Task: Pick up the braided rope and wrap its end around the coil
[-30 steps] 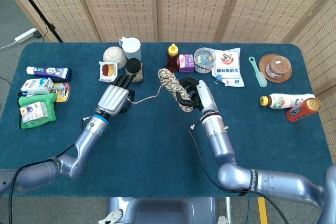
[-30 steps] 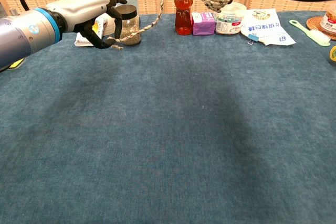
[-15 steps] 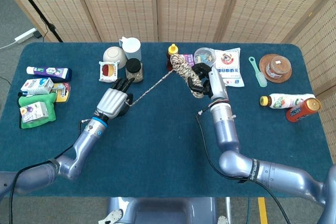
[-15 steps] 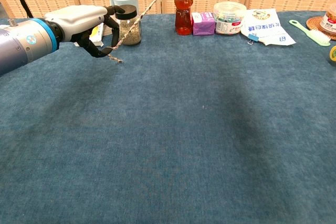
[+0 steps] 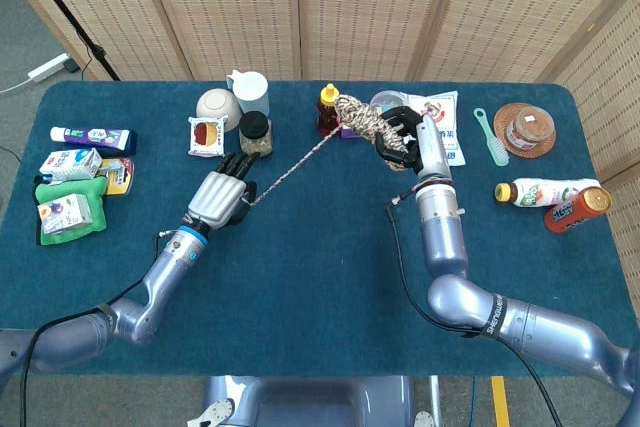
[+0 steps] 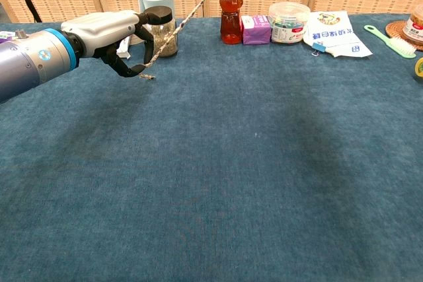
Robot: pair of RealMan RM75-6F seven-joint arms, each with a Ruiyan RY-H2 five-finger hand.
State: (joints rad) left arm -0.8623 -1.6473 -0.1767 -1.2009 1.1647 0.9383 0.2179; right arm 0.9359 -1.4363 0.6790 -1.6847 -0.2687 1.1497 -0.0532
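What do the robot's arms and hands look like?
Both arms are shiny silver-blue tubes with thin black cables running alongside. The left hand has a silver back, black fingers and a bright blue wrist ring. The right hand looks similar, but has no blue wrist ring.

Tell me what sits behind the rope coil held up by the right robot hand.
In the head view, the coil in the right robot hand hides part of the purple box and clear round tub. The honey bottle beside it stays visible.
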